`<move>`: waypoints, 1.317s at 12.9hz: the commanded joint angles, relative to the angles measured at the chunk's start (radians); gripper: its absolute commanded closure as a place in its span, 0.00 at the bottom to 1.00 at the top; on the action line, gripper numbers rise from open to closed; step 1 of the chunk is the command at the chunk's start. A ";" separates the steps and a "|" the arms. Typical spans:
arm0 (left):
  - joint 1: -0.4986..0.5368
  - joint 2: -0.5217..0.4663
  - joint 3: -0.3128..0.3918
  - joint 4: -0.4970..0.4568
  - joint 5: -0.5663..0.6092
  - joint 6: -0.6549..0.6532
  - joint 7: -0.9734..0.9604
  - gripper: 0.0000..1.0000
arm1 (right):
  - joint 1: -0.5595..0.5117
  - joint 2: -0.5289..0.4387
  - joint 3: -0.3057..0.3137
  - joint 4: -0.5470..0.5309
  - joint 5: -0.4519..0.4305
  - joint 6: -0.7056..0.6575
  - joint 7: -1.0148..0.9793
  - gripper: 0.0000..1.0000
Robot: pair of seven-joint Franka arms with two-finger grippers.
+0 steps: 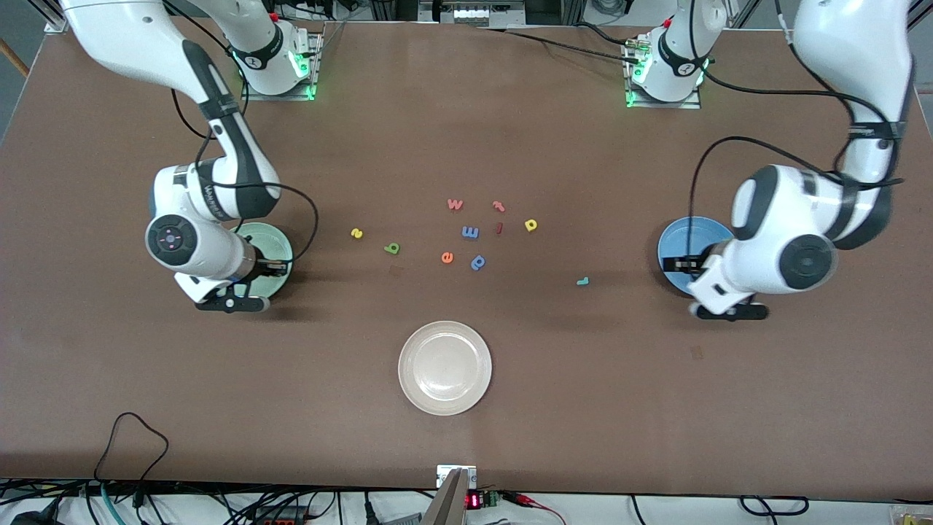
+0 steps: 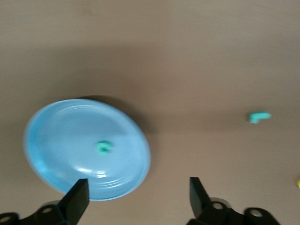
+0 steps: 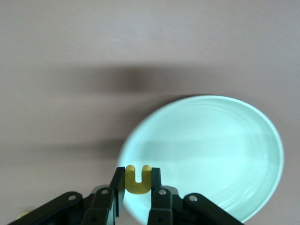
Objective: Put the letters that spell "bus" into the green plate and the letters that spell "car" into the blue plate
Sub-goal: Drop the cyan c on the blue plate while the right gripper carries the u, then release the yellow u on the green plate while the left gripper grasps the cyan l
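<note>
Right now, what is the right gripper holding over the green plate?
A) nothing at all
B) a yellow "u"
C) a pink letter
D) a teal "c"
B: in the right wrist view the right gripper is shut on the yellow "u", pinched between its fingers above the rim of the green plate.

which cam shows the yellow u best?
Right wrist view. The yellow u sits pinched between the right gripper fingers, over the rim of the green plate. In the front view the arm hides it. The left wrist view doesn't show it.
</note>
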 commanded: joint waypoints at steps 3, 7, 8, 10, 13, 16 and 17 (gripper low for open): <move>-0.134 0.161 0.008 0.064 -0.026 0.176 0.008 0.39 | -0.069 -0.009 0.002 -0.139 -0.007 0.127 -0.088 0.69; -0.186 0.210 0.008 0.053 -0.026 0.273 0.011 0.40 | -0.062 -0.058 0.002 -0.138 -0.009 0.091 -0.083 0.00; -0.208 0.215 0.010 0.053 -0.025 0.292 0.017 0.40 | -0.040 -0.088 0.012 -0.135 -0.009 0.069 -0.088 0.00; -0.237 0.221 0.011 0.052 -0.008 0.301 0.025 0.40 | -0.006 -0.132 0.054 -0.138 -0.008 0.020 -0.070 0.00; -0.243 0.224 0.011 0.046 -0.005 0.301 0.054 0.41 | 0.026 -0.149 0.128 -0.152 -0.011 0.017 -0.085 0.00; -0.240 0.232 0.011 0.047 0.046 0.303 0.107 0.41 | 0.044 -0.149 0.190 -0.195 -0.018 0.081 -0.088 0.00; -0.243 0.236 0.011 0.046 0.053 0.303 0.112 0.41 | 0.059 -0.144 0.191 -0.209 -0.018 0.098 -0.085 0.00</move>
